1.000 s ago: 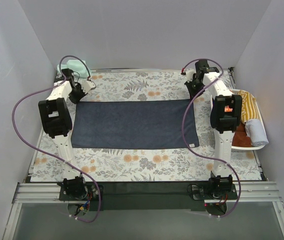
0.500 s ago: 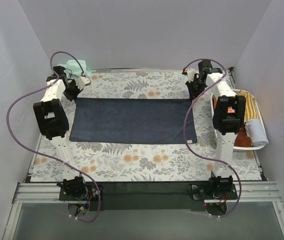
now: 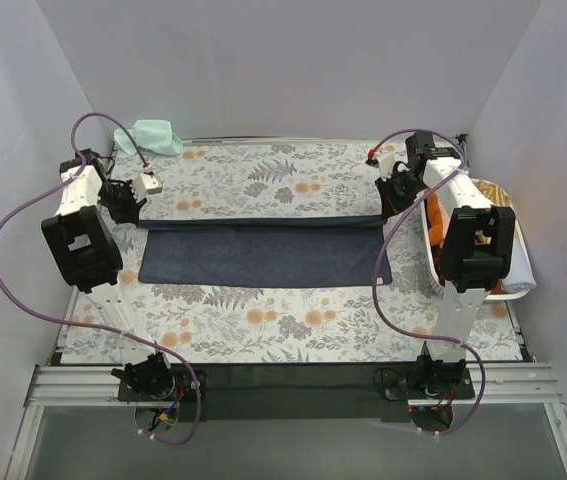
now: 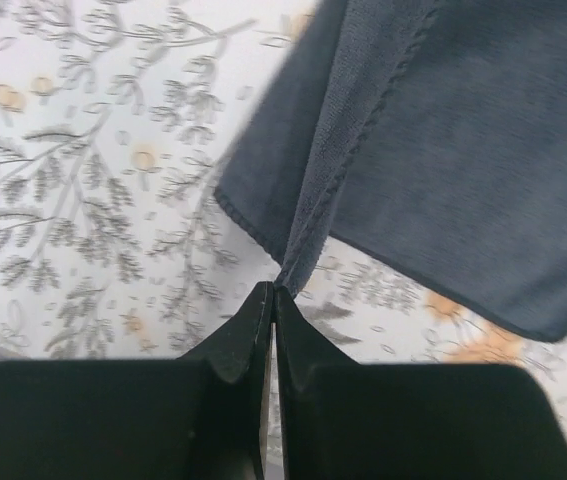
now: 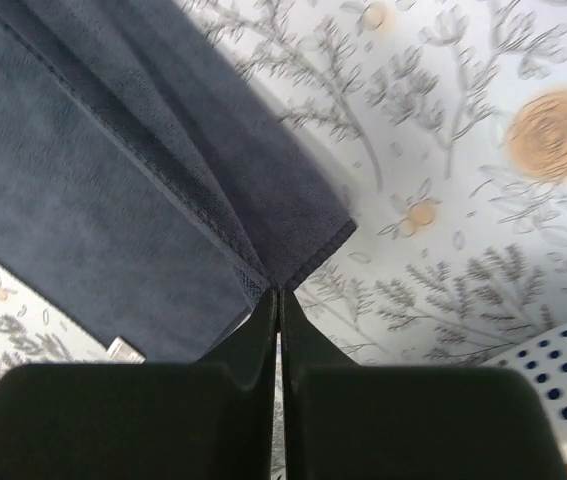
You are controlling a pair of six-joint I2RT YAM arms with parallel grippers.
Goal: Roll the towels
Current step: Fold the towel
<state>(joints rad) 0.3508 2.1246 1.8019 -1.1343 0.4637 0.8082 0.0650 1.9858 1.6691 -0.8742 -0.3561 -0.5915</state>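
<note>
The dark navy towel (image 3: pixel 263 258) lies across the middle of the table (image 3: pixel 293 325), its far long edge raised in a taut line: the left hand (image 4: pixel 273 297) is clamped on the far-left corner, the right hand (image 5: pixel 279 295) on the far-right one. I judge this the halving fold ahead of rolling (the near edge lies flat). Next, both corners should travel evenly toward the table's near edge and land on the near corners, without slack or skew.
</note>
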